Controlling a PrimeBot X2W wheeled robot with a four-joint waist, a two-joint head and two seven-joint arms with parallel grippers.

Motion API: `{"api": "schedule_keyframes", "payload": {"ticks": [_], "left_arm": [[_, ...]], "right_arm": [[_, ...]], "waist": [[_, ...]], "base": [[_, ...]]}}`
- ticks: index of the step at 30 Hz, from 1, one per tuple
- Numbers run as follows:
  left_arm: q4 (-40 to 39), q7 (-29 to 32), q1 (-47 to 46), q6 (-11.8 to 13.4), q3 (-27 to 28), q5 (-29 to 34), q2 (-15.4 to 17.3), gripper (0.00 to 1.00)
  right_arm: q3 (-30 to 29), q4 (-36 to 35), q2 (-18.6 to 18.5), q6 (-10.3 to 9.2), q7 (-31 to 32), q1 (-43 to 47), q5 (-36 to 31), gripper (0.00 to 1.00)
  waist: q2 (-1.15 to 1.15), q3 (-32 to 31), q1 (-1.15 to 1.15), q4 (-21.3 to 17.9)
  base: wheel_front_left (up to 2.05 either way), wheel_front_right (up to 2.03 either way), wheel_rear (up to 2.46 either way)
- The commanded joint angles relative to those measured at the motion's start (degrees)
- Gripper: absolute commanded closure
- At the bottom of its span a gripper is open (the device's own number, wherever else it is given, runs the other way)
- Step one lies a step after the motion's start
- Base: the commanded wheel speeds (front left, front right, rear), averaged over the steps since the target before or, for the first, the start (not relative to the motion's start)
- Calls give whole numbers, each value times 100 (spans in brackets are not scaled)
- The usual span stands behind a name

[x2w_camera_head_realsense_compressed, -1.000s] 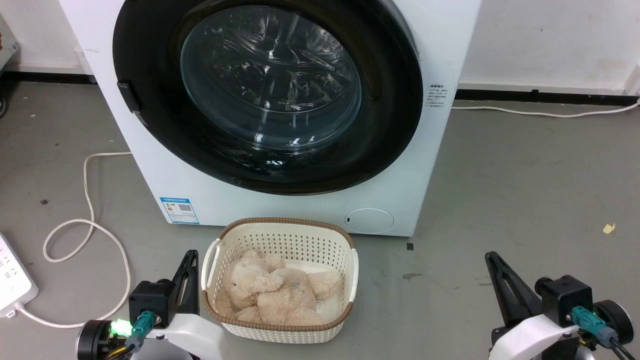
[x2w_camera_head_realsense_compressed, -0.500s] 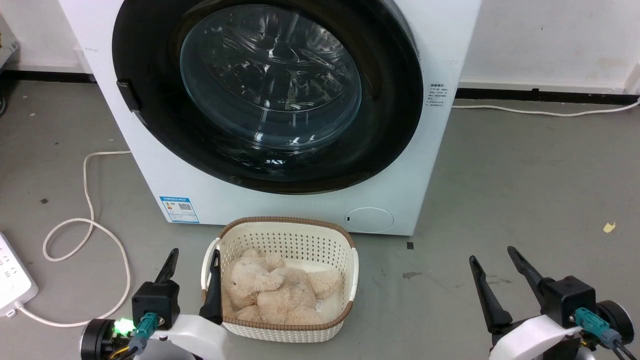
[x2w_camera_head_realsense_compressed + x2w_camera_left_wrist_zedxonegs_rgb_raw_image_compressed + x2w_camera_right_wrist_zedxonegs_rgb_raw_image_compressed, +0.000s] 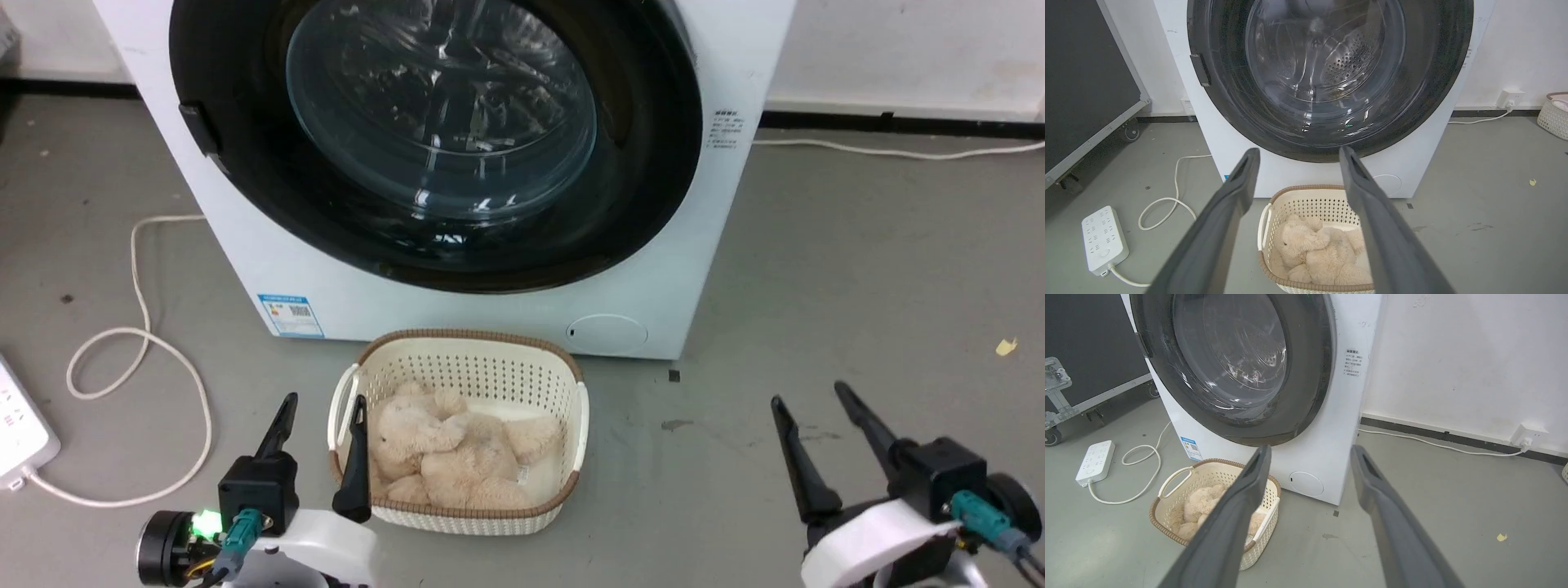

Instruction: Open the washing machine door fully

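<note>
The washing machine door (image 3: 441, 122) is a wide glossy black ring around a bulging clear glass bowl, and it lies shut against the white machine front. Its small black catch (image 3: 200, 129) sits on the left rim. My left gripper (image 3: 322, 402) is low at the left, open and holding nothing, with one finger over the basket's left rim. At the lower right my right gripper (image 3: 808, 396) stands open above bare floor. Both are well short of the door. The left wrist view frames the door (image 3: 1327, 73) above my open left gripper (image 3: 1299, 152). The right wrist view shows the door (image 3: 1237, 363) obliquely beyond my open right gripper (image 3: 1310, 449).
A cream perforated basket (image 3: 563, 384) holding a beige plush bear (image 3: 445, 449) stands on the floor right before the machine. A small round white flap (image 3: 608, 333) sits low on the machine. A white power strip (image 3: 20, 433) and looped cable (image 3: 139, 343) lie left; a black wheeled case (image 3: 1086, 81) stands farther left.
Both grippers went from shut to open. The head view has since shifted, so the machine sits higher and a little larger in it; the door is as it was.
</note>
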Motion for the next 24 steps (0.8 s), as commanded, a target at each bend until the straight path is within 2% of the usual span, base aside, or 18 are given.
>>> {"api": "schedule_keyframes", "payload": {"ticks": [1,13,14,15,24], "left_arm": [[-43,-64,-93,28,-38,-42,0,0],[-176,-207,-313,93,-168,-100,0,0],[-186,-219,-331,97,-176,-101,0,0],[-197,-231,-349,101,-182,-102,0,0],[-268,-327,-481,116,-250,-110,0,0]], "right_arm": [[-20,-54,-45,-1,-30,-147,20,0],[-65,-290,-376,-2,185,-877,301,0],[-78,-293,-388,-2,215,-953,358,67],[-93,-294,-400,-2,245,-1029,416,100],[-298,-122,-434,-3,535,-1759,924,100]], "waist": [[0,69,0,26],[0,515,0,147],[0,549,0,157],[0,582,0,167],[0,830,0,246]], "base": [[0,0,0],[0,0,0],[0,0,0],[0,0,0],[0,0,0]]}}
